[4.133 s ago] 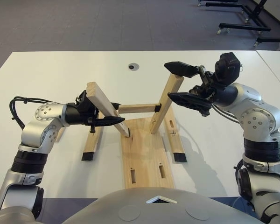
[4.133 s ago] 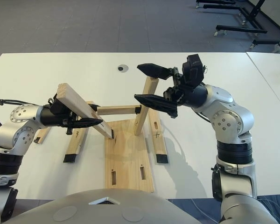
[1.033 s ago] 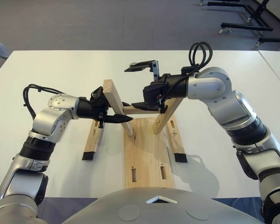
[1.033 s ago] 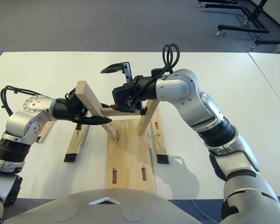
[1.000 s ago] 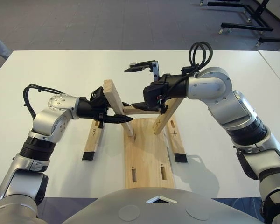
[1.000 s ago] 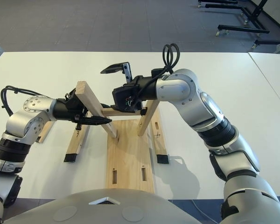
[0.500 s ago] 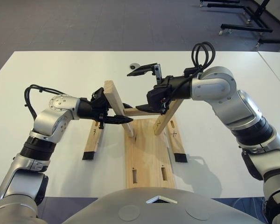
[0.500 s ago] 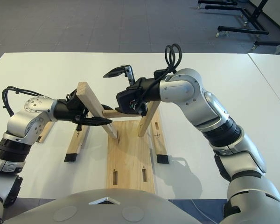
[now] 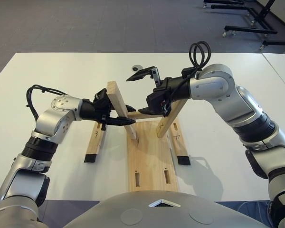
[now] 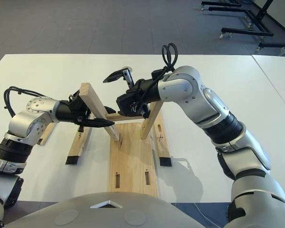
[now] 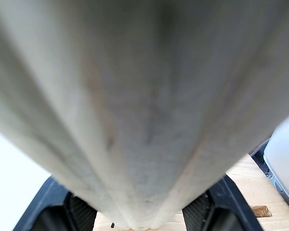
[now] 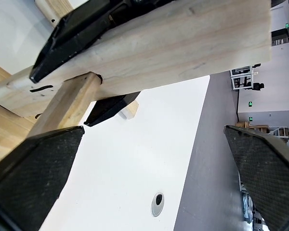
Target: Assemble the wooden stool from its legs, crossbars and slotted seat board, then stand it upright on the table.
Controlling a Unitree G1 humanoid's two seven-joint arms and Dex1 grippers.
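L hand [image 9: 119, 115] clamped on tilted leg [image 9: 117, 100], R hand [image 9: 136, 95] open wide beside crossbar [image 9: 143, 115], pen cross [image 9: 176, 136] on flat leg [image 9: 179, 151]

Lab hall: white worktable [image 9: 61, 76], grey floor [image 9: 85, 23], wheeled black frames [image 9: 251, 28].

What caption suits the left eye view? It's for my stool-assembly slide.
Left hand clamps a tilted stool leg over the seat board; open right hand hovers at the crossbar.

Silver arm shells [image 9: 228, 97] carry black joints [image 9: 255, 129], looping cables [image 9: 199, 50], a black left tool [image 9: 130, 115] and right tool [image 9: 135, 96].
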